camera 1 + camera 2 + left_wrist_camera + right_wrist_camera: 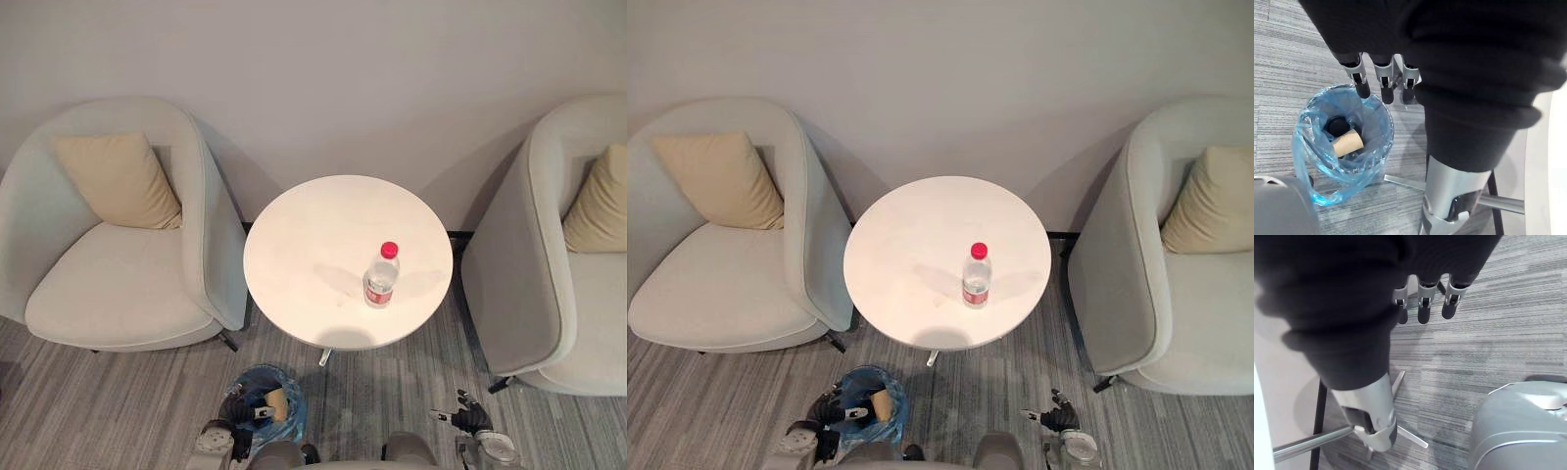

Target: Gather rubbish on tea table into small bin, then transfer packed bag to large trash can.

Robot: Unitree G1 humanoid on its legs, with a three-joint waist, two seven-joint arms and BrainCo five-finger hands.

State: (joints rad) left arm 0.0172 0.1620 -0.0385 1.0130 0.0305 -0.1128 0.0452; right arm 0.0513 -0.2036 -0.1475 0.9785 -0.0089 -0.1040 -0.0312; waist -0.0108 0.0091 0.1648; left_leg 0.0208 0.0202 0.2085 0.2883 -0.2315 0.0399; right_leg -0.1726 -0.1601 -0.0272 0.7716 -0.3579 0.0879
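Note:
A clear water bottle (381,277) with a red cap and red label stands upright on the round white tea table (313,225), toward its near right side. On the carpet in front of the table sits a small bin lined with a blue bag (1308,122). Inside it lie a tan paper cup (1348,143) and a dark round item (1337,125). My left hand (235,409) hangs just beside and above the bin, its fingers (1382,73) relaxed and holding nothing. Low on the right, my right hand (471,418) hangs over bare carpet, fingers (1422,298) straight and empty.
A pale armchair (118,284) with a tan cushion (120,181) stands left of the table, and another armchair (549,284) with a cushion stands right of it. The table's metal foot (1405,182) spreads over the grey striped carpet near the bin.

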